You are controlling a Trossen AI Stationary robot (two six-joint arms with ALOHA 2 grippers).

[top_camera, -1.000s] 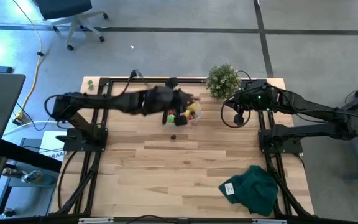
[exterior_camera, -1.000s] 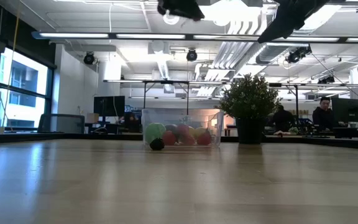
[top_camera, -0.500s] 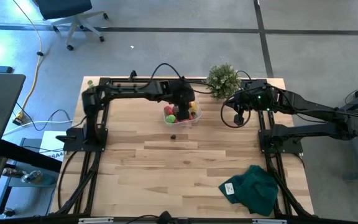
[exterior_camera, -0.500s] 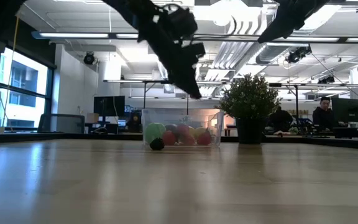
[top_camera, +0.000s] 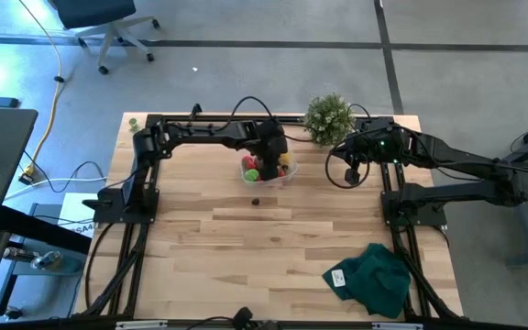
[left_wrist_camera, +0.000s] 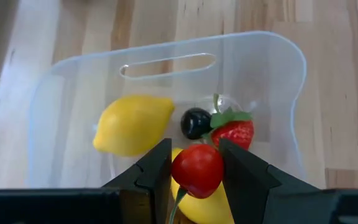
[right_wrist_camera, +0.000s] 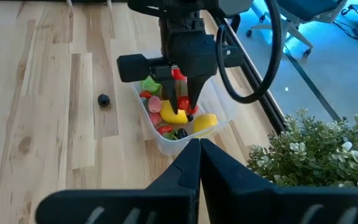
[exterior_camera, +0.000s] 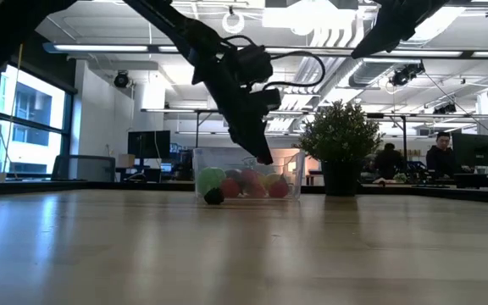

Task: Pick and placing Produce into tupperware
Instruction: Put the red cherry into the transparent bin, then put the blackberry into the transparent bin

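The clear tupperware (top_camera: 285,178) stands near the table's far edge and holds a lemon (left_wrist_camera: 132,124), a strawberry (left_wrist_camera: 235,132), a dark berry (left_wrist_camera: 196,122), a green ball (exterior_camera: 211,180) and other fruits. My left gripper (top_camera: 271,156) hangs with its fingertips just inside it, shut on a small round red berry (left_wrist_camera: 197,169). One dark berry (top_camera: 256,202) lies on the table just on the near side of the tupperware. My right gripper (right_wrist_camera: 199,149) waits shut, off to the tupperware's right beside the potted plant. My left gripper pinches the round red berry (left_wrist_camera: 197,158) between its two fingers (left_wrist_camera: 157,171), one on either side of it. The fingers slant down from above. The berry is lifted clear, just over the fruits in the tupperware, with a green stem below it.
A bushy potted plant (top_camera: 328,117) stands right of the tupperware at the far edge. A dark green cloth (top_camera: 374,278) lies near the table's near right corner. Bare wood fills the middle and near left. People sit in the room beyond the table.
My left arm has swung in over the tupperware, and its gripper has come down from high above the table until its fingertips are just below the tupperware's rim. The fruits in the tupperware and the dark berry on the table have kept their places.
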